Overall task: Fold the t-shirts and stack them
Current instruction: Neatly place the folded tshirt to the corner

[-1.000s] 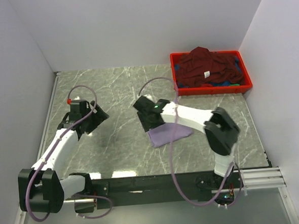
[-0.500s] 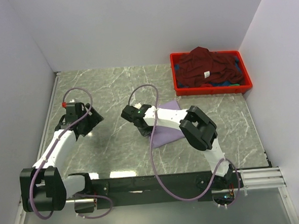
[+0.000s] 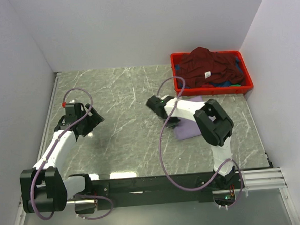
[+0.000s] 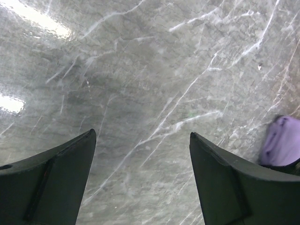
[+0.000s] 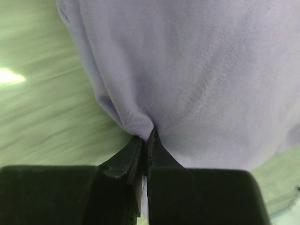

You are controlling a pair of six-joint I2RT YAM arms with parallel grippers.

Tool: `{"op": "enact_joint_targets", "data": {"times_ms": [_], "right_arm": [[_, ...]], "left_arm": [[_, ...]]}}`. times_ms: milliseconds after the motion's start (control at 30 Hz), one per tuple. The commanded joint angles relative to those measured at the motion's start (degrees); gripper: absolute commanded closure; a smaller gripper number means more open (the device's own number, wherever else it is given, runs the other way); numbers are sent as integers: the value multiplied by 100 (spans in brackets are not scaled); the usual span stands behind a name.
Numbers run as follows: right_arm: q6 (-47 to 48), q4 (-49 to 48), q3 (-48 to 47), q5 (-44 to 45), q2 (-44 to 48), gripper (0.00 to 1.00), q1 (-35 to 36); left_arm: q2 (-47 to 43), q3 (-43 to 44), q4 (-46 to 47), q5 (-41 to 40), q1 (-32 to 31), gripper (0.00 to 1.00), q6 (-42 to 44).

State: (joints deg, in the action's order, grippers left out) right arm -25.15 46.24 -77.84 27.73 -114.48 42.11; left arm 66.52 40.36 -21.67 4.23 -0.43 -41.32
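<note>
Right wrist view: R gripper (image 5: 147, 133) is pinched tight on a fold at the edge of the lavender t-shirt (image 5: 197, 70). The shirt lies folded flat on the marble tabletop (image 4: 140, 70), near the red crate (image 3: 212, 91). The maroon t-shirt (image 3: 205, 65) is heaped in that crate. L gripper (image 4: 142, 136) is spread wide w/ nothing in it, over bare marble at far left.

lavender shirt (image 3: 189, 131), maroon shirt (image 3: 204, 66) (red crate (image 3: 215, 90))

— What sort of place is this?
— A robotics lab test cell. Bare white walls (image 3: 134, 26) box in a marble-look worktop (image 3: 113, 94).
— What else shows it?
— Two white robot arms (image 3: 60, 143) are bolted to a black rail (image 3: 144, 185) at its edge, with purple cables (image 3: 159, 145) looping loose.
</note>
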Motion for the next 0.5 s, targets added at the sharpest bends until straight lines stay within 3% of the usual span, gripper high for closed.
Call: {"op": "enact_joint_targets", "data": {"times_ms": [0,333,467], "right_arm": [[124,114,462,453,-5,100,-571],[405,166,59,269,-40,100,-1433],[711,350,76,820,57,100,-1460]], "left_arm": [[19,25,181,192,34,14,98],[-122,25,207,377,359,14,107],[-201,16,163,368,385,14,115]]}}
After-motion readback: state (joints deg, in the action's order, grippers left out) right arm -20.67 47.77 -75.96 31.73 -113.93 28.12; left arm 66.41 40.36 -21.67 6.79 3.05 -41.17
